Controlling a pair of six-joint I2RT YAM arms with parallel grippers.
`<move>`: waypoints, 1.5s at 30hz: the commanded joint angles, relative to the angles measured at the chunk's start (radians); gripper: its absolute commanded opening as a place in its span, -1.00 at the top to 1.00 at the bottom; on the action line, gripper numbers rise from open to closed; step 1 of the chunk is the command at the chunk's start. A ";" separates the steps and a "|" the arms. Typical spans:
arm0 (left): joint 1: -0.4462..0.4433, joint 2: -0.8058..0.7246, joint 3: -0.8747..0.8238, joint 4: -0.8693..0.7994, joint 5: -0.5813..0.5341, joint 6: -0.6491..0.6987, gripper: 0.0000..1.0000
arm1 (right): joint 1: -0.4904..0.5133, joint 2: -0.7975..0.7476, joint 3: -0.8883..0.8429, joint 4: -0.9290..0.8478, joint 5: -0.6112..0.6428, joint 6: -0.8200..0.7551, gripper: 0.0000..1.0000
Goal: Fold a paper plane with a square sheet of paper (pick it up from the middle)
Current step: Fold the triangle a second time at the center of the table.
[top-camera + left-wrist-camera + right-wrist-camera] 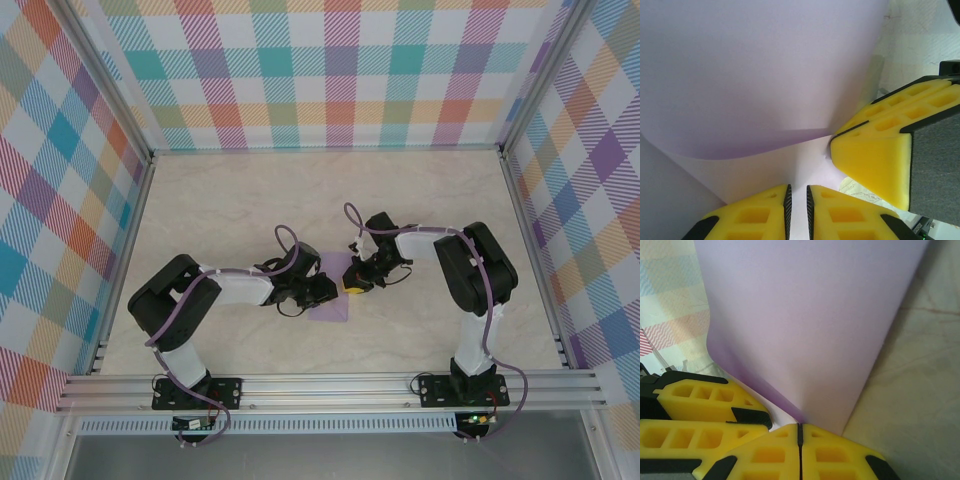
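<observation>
Lilac paper: the square sheet of paper (332, 308) lies mid-table (250, 200), part of it curled upward.
Left hand: the left gripper (798, 196) has its fingers part open over the sheet's lower layer.
Right pinch: the right gripper (800, 432) is pressed together on the curl's corner.
Top view: both arms meet over the sheet.
Wrist views: the raised curl up close, each also showing the other gripper's yellow fingers.
Count: one sheet, two grippers.
</observation>
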 commanded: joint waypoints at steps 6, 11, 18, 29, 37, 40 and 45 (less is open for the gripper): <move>-0.012 0.026 -0.031 -0.076 -0.032 -0.022 0.65 | 0.007 0.019 0.027 -0.024 0.020 -0.026 0.85; -0.014 0.041 -0.021 -0.108 -0.036 -0.023 0.67 | 0.005 -0.047 0.037 -0.067 0.098 -0.014 0.60; -0.015 0.053 -0.021 -0.117 -0.045 -0.046 0.67 | 0.007 -0.156 0.047 -0.145 0.303 -0.004 0.36; -0.019 0.040 -0.022 -0.138 -0.070 -0.055 0.72 | 0.040 -0.115 0.012 -0.049 0.116 0.016 0.92; -0.019 0.026 -0.007 -0.166 -0.079 -0.048 0.74 | 0.052 -0.040 0.023 -0.049 0.101 -0.003 0.95; -0.019 0.017 0.007 -0.189 -0.086 -0.040 0.74 | 0.053 -0.021 0.014 -0.065 0.125 -0.017 0.95; -0.019 -0.006 0.024 -0.179 -0.079 -0.026 0.74 | 0.053 -0.003 0.008 -0.092 0.187 -0.029 0.95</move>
